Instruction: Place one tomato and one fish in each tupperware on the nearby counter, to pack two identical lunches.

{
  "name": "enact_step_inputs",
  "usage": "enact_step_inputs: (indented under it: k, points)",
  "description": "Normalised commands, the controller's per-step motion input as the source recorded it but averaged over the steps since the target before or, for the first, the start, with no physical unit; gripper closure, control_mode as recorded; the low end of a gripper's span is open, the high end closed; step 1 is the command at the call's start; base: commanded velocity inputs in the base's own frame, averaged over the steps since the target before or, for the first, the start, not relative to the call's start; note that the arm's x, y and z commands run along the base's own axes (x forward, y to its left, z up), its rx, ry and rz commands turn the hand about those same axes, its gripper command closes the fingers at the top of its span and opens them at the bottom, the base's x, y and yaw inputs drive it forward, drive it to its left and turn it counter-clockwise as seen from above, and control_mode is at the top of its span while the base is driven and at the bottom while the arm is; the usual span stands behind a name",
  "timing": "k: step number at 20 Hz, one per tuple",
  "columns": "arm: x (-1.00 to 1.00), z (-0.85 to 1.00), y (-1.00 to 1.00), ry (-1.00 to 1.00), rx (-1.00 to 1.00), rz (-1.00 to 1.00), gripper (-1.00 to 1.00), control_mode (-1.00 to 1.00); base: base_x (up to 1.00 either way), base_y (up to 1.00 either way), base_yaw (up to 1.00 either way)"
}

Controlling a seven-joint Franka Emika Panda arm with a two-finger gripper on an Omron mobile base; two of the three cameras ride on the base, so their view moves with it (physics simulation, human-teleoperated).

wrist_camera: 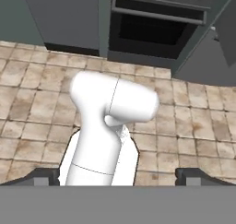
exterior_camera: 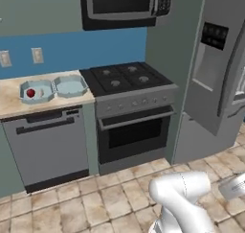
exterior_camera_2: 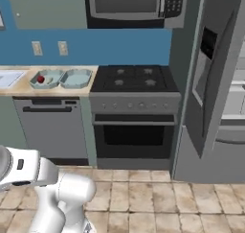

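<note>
Left tupperware on the counter holds one tomato; right tupperware, just beside it, looks bare; one fish discernible beside the tomato. Gripper is spread wide, grasping nothing, aimed down at the floor. Judgement: the robot should next fetch from the open fridge, approaching level.

arm: smooth, shiny white, round fat tube parts | joints: thin dark lines between the white parts | fingers: two small dark grey tips
</note>
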Motion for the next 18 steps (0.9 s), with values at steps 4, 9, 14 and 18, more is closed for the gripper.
enact_step_inputs:
  k: [4, 9, 14, 18]
  points:
    - [0.00, 0.00, 0.00, 0.00, 0.00, 0.00, -1.00, 1.00, -0.63, -1.00, -0.23]
    - [0.00, 0.00, 0.00, 0.00, 0.00, 0.00, -1.00, 1.00, -0.10, -1.00, -0.20]
    - [0.00, 0.00, 0.00, 0.00, 0.00, 0.00, -1.00, 1.00, 0.32, -0.94, -0.14]
    - [0.00, 0.00, 0.00, 0.00, 0.00, 0.00, -1.00, 1.00, 0.81, -0.75, -0.11]
